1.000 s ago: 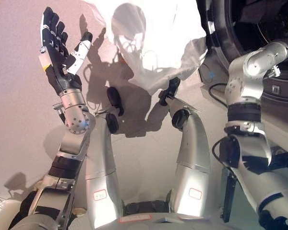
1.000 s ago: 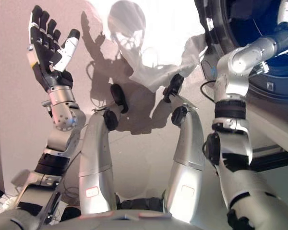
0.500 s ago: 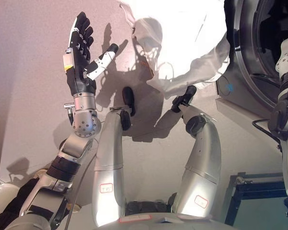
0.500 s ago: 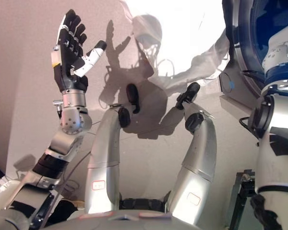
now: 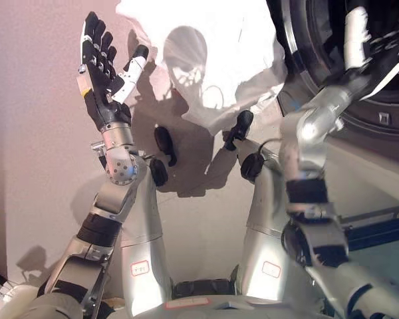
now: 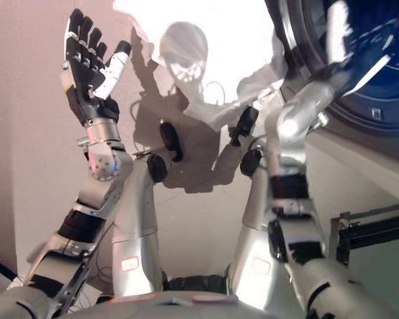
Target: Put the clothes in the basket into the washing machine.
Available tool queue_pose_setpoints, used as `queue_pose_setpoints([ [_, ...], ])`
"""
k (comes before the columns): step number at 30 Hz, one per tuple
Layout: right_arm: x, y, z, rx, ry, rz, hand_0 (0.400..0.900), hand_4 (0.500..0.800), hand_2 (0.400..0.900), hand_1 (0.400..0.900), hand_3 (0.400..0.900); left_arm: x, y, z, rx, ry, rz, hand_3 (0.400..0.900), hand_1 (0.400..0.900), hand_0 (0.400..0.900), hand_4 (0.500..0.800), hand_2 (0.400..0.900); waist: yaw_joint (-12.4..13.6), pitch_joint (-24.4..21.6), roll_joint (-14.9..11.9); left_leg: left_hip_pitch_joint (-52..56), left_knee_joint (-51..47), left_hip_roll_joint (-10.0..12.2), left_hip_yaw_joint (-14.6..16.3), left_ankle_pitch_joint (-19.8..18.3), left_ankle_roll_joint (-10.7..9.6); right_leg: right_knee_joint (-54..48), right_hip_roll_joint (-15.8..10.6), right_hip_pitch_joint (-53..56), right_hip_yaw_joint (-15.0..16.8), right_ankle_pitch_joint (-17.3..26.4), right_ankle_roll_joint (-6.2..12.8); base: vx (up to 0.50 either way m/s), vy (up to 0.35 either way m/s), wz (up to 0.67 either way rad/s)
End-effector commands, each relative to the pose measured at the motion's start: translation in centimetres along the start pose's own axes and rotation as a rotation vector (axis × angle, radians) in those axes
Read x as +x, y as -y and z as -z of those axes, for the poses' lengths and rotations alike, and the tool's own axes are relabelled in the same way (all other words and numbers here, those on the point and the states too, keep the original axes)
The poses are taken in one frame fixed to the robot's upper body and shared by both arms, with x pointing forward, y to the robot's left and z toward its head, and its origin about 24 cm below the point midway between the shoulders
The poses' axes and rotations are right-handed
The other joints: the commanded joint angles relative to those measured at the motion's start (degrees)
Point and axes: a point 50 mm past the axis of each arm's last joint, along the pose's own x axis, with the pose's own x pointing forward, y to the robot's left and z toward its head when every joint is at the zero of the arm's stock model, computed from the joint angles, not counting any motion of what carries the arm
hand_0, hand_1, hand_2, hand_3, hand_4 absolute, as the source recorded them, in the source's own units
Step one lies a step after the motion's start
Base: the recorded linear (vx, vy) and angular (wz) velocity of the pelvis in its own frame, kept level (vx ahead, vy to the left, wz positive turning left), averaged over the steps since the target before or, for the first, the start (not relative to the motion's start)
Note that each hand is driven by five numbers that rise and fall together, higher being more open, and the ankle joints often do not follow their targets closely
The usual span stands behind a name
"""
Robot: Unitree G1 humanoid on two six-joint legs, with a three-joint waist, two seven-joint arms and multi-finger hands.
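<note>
My left hand (image 5: 101, 73) is raised at the upper left, open and empty, with straight fingers and the palm turned inward. My right arm reaches up and right into the round opening of the washing machine (image 5: 299, 60). My right hand (image 5: 369, 46) shows inside the drum only as a blur, so I cannot tell its fingers or whether it holds anything. A white cloth (image 5: 253, 73) lies spread on the floor in front of the machine, at the top middle. It also shows in the right eye view (image 6: 253, 80). No basket shows plainly.
The machine's front panel (image 5: 379, 153) runs along the right side. A dark metal frame (image 5: 379, 222) stands low at the right. The pale floor (image 5: 33, 166) fills the left side of the view.
The camera has shifted between frames. My right arm has shifted a little at the drum opening. My left hand has stayed raised and open.
</note>
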Motion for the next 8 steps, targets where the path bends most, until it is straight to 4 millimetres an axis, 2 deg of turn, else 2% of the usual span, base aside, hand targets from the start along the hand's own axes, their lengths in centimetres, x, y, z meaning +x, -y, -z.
queue_pose_setpoints([
  [1, -2.7, 3.2, -0.9, -0.104, 0.110, -0.195, 0.900, 0.800, 0.900, 0.900, 0.900, -2.7, -1.8, 0.9, 0.028, -0.011, -0.045, 0.900, 0.900, 0.900, 0.800, 0.900, -2.85, -12.74, 1.91, -6.55, -2.64, -1.91, -2.37, -0.48, 1.14, 8.00, 1.73, -11.28, -3.54, -6.69, 4.36, -0.02, 0.034, -0.15],
  [5, -4.6, 4.7, -0.4, -0.219, 0.079, -0.360, 0.900, 0.800, 0.900, 0.900, 0.900, -3.5, -2.7, 1.5, 0.040, -0.035, -0.045, 0.900, 0.900, 0.900, 0.800, 0.900, -3.75, -13.31, 1.55, -5.93, -3.49, -1.41, -2.06, -0.58, 1.14, 7.25, 2.02, -10.69, -3.84, -6.62, 4.69, -0.02, 0.017, -0.07],
  [8, -5.1, 5.2, 0.4, -0.254, 0.037, -0.395, 0.900, 0.800, 0.900, 0.900, 0.900, -3.8, -3.0, 1.8, 0.039, -0.051, -0.041, 0.900, 0.900, 0.900, 0.800, 0.900, -4.07, -13.68, 1.44, -5.19, -4.00, -1.25, -1.98, -0.61, 1.08, 6.84, 2.23, -9.82, -3.94, -6.67, 4.87, 0.00, 0.003, -0.01],
])
